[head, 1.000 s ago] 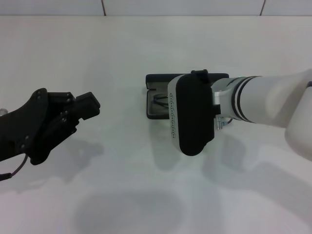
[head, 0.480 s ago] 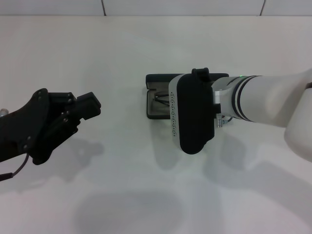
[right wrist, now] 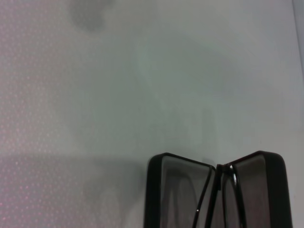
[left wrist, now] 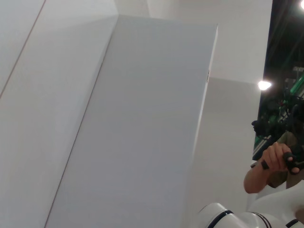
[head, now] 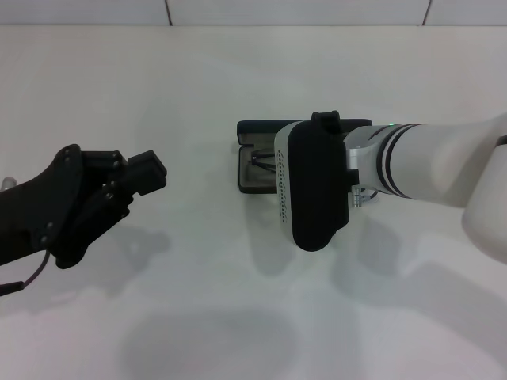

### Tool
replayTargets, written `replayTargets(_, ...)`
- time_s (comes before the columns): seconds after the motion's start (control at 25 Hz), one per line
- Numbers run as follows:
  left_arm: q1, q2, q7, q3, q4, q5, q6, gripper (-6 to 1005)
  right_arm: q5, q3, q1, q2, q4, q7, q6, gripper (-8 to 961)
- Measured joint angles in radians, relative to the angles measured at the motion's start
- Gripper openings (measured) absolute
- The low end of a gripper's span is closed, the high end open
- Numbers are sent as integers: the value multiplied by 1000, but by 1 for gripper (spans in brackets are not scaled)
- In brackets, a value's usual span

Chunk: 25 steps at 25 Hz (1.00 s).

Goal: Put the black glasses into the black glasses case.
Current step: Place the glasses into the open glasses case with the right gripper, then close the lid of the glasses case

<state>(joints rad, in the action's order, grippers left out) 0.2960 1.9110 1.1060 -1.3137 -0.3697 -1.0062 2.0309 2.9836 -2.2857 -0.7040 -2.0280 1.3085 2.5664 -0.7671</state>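
The black glasses (head: 260, 159) lie inside the open black glasses case (head: 255, 180) on the white table (head: 198, 87), near its middle, with the frame resting on the grey lining, just as half a second ago. The right gripper (head: 310, 186) hangs directly over the case and hides most of it, unmoved since then; whether its fingers are spread or closed cannot be told. The left gripper (head: 139, 176), well apart to the left and holding nothing, has edged slightly toward the case, fingers close together.

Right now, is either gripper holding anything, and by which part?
Left gripper holds nothing. Right gripper's fingers are hidden over the case; a hold on the glasses inside cannot be told.
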Motion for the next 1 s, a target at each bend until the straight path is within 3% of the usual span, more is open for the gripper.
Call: replayTargets(1.0,-4,6,0,4,0,0,0,53,0,8,1,0,16,14,-29,165)
